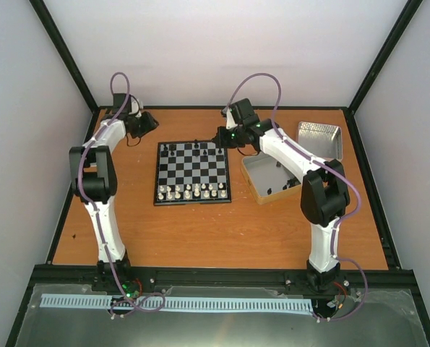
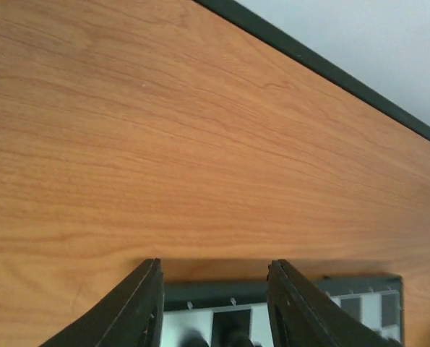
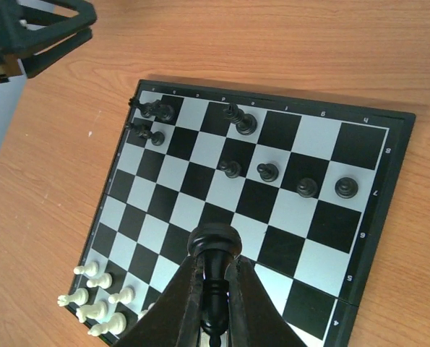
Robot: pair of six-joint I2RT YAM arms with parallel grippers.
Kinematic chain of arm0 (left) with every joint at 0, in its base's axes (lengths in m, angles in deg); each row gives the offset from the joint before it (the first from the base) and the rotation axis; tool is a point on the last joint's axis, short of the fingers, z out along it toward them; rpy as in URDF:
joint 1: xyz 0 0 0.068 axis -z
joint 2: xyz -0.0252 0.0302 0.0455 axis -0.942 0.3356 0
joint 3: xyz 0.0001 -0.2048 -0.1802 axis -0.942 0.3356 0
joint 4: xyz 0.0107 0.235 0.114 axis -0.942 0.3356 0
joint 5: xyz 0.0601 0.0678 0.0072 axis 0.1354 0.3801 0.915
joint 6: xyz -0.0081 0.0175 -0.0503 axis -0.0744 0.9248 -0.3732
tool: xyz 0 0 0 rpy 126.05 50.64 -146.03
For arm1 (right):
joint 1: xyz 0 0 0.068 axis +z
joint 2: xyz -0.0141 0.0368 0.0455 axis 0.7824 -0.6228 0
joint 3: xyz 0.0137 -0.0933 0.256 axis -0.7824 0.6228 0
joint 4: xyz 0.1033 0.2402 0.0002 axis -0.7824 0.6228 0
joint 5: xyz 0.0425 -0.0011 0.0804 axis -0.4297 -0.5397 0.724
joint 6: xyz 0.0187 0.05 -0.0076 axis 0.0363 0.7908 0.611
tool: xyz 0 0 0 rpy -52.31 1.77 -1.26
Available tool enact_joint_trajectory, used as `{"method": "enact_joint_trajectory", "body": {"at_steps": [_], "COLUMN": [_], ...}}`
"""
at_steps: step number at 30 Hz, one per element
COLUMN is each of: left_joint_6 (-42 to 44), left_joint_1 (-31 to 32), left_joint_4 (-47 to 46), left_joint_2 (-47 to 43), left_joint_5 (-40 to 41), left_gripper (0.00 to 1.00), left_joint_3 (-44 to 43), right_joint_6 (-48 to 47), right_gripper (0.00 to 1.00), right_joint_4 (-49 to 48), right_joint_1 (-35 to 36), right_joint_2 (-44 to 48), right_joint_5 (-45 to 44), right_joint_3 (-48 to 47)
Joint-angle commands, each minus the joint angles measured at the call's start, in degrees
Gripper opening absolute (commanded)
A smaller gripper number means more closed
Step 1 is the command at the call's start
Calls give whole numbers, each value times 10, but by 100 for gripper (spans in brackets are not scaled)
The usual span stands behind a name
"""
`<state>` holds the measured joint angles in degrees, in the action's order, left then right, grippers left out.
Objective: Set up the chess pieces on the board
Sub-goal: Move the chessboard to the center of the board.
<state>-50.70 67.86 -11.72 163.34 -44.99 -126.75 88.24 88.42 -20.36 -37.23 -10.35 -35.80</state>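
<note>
Right gripper (image 3: 213, 282) is hanging over the far-right part of the board (image 3: 323, 217), jaws narrow and pinching one black piece (image 3: 215, 242) upright by its stem, base sticking out past the fingertips. Its base is clear of the board. Some of the other black pieces (image 3: 267, 172) are standing in the board's two far rows, a few crowding the far-left corner. White pieces (image 3: 92, 296) are bunching along the board's near rows. Left gripper (image 2: 215, 269) is hovering just off the board's far-left corner, over bare table (image 2: 164, 144), jaws partly open. An open box (image 1: 261, 172) is sitting just beside the board's right edge, and a tin tray (image 1: 323, 136) is lying further right of the board
</note>
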Motion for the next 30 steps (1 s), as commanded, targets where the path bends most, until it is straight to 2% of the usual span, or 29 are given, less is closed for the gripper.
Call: {"method": "enact_joint_trajectory", "body": {"at_steps": [1,6,13,17,30], "left_joint_6": [35,60,110,131,198], "left_joint_1": [1,0,2,10,32], "left_joint_4": [29,39,50,67,96], "left_joint_2": [55,95,148,171,193], "left_joint_5": [6,4,-55,-57,-171], "left_gripper": [38,37,37,36,31], "left_joint_3": [-73,-101,-124,-150,-120], "right_joint_6": [-20,-29,-45,-51,-54], "right_gripper": [3,3,3,3,3], "right_joint_4": [19,39,70,81,168], "right_joint_1": [0,2,7,8,13], "right_joint_2": [-10,-24,-45,-52,-104], "right_joint_5": [-25,-38,-55,-57,-61], "right_joint_3": [-25,-55,-93,-106,-192]}}
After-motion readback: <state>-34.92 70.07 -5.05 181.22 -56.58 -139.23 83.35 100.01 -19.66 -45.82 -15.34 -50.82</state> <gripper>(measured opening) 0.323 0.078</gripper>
